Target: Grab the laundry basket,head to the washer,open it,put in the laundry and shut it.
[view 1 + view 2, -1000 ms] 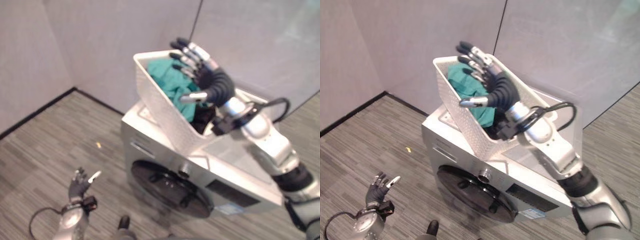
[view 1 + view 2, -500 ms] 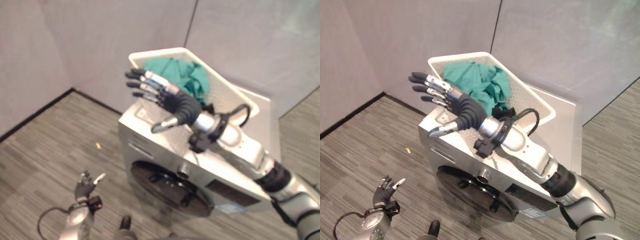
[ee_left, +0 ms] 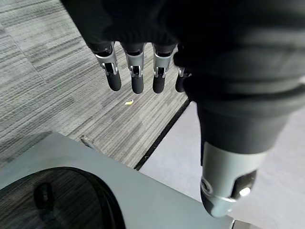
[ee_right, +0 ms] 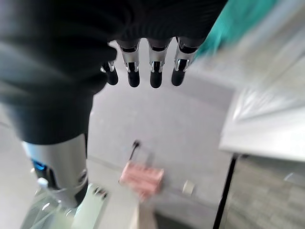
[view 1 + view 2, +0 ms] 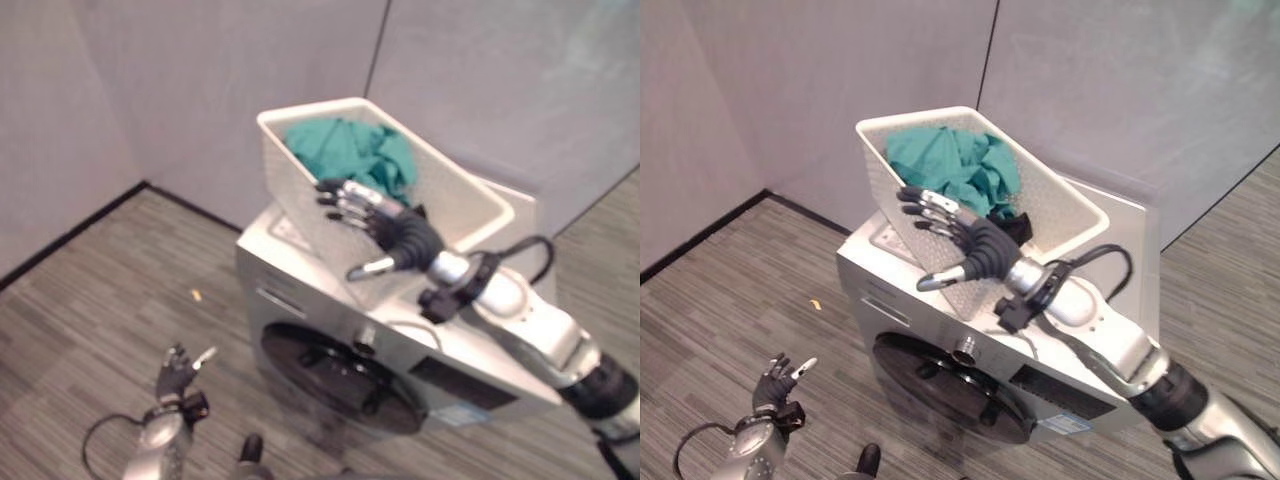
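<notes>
Lowest and nearest in the head views, the left hand (image 5: 178, 372) hangs well above the grey striped floor (image 5: 90, 300), in front of the washer and to its left, well apart from it. Its fingers (image 3: 136, 71) are straight and loosely spread, and they hold nothing; in the left wrist view they point down at the floor, with a small yellow scrap (image 3: 128, 101) lying on the planks beyond their tips. That scrap also lies on the floor left of the washer (image 5: 196, 293).

The washer (image 5: 1090, 330) stands next, a silver box with its round dark door (image 5: 940, 385) facing the robot and lying flat against the front. A knob (image 5: 963, 349) sits just above the door.

On the washer's top rests the white laundry basket (image 5: 940, 190), tilted with its open mouth turned up and toward the wall. The right hand (image 5: 975, 245) reaches in from the right, over the top of the washer, against the basket's near perforated side. Its fingers (image 5: 350, 200) are straight and slightly spread across that side, the thumb (image 5: 940, 279) sticking out below them; they grip nothing.

Inside the basket lies the laundry: a bunched teal cloth (image 5: 350, 150) fills the upper end, and a dark cloth (image 5: 1017, 228) shows beside it near the lower rim.

Behind the washer rise plain grey walls (image 5: 200, 90) meeting at a corner, with a black strip (image 5: 60, 235) along the base.
</notes>
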Controlling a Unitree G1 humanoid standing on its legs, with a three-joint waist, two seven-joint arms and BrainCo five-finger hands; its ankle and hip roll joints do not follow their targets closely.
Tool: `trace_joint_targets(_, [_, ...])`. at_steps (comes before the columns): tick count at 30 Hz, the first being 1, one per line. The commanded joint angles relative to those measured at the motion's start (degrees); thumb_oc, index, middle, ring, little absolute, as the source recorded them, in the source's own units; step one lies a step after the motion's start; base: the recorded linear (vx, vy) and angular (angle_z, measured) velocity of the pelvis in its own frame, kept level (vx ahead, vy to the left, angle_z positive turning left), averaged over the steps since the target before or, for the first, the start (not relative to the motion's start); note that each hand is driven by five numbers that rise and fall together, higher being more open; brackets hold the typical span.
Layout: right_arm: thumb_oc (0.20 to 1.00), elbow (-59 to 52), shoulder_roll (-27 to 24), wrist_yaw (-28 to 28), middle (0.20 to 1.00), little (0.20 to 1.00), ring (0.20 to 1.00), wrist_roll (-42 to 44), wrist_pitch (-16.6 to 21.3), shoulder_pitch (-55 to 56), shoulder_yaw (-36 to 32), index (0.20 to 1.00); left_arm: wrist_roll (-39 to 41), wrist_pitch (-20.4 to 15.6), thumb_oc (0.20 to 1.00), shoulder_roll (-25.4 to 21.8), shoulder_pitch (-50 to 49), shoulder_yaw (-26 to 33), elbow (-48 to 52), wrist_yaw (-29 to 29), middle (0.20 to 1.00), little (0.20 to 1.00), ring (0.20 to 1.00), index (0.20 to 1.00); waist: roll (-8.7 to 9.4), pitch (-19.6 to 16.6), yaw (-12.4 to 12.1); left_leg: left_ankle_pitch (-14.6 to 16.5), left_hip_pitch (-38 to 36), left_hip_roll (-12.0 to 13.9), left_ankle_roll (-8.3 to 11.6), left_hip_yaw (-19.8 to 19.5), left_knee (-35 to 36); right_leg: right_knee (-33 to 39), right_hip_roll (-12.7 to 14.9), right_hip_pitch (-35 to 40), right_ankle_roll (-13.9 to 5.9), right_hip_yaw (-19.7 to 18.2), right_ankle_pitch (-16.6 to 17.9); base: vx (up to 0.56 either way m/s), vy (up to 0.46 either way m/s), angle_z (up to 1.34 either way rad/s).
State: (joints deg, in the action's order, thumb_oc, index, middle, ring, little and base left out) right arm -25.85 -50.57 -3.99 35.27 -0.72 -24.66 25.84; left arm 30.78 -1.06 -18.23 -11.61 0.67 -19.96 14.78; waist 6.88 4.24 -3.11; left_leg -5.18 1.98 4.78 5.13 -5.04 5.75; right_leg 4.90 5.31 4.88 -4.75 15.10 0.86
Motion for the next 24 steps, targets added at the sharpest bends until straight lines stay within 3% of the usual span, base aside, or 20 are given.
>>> trace_joint_targets(1, [1.0,-0.33,-1.81,1.0,1.0,1.0,1.0,-5.71,-0.23,1.69,-2.87,1.0,1.09,-2.32,1.0,-1.81,2.24,-0.38,-0.69,-0.11,1.0,1.0,1.0,1.0,-0.13,-0.9,-0.94,6.72,-4.06,2.78,-0.96,-0.15,-0.75,-4.43,5.21,-2.9,-3.89,1.4,-0.62,0.0,0.0,0.0])
trace_joint_targets(3, [1.0,-0.35,-1.81,0.99,1.0,1.0,1.0,-5.72,-0.23,1.73,-2.9,1.0,1.1,-2.32,1.0,-1.82,2.24,-0.39,-0.69,-0.11,1.0,1.0,1.0,1.0,-0.13,-0.9,-0.97,6.72,-4.07,2.78,-0.96,-0.13,-0.75,-4.43,5.21,-2.9,-3.89,1.38,-0.62,0.0,0.0,0.0])
trace_joint_targets(9, [1.0,5.27,2.12,2.36,1.0,1.0,1.0,-15.97,-2.85,13.89,-13.69,1.0,0.47,-1.47,1.0,-1.87,1.19,0.23,0.01,-0.47,1.0,1.0,1.0,1.0,-1.23,-1.0,-0.37,7.07,-3.99,2.43,-1.36,-0.84,-0.75,-4.39,5.39,-2.61,-3.78,1.5,-1.05,0.01,0.008,0.02])
trace_joint_targets(19, [1.0,18.59,7.27,6.93,1.0,1.0,1.0,-28.88,-5.53,20.26,-24.99,1.0,-0.59,-0.75,1.0,-1.8,-0.02,1.69,0.7,-1.55,1.0,1.0,1.0,1.0,-1.83,-1.26,-0.47,7.48,-3.73,2.15,-1.75,-2.09,-0.75,-4.35,5.12,-2.14,-3.37,1.62,-1.84,0.0,-0.001,0.01])
trace_joint_targets(24, [1.0,18.55,11.27,7.36,1.0,1.0,1.0,-30.59,-5.36,20.83,-25.3,1.0,-0.95,-0.65,1.0,-1.66,0.28,1.8,0.09,-2.1,1.0,1.0,1.0,1.0,-1.98,-1.33,-0.57,7.77,-4.1,2.18,-2.08,-2.11,-0.75,-4.48,4.93,-2.1,-3.24,1.14,-2.02,0.0,0.0,0.0])
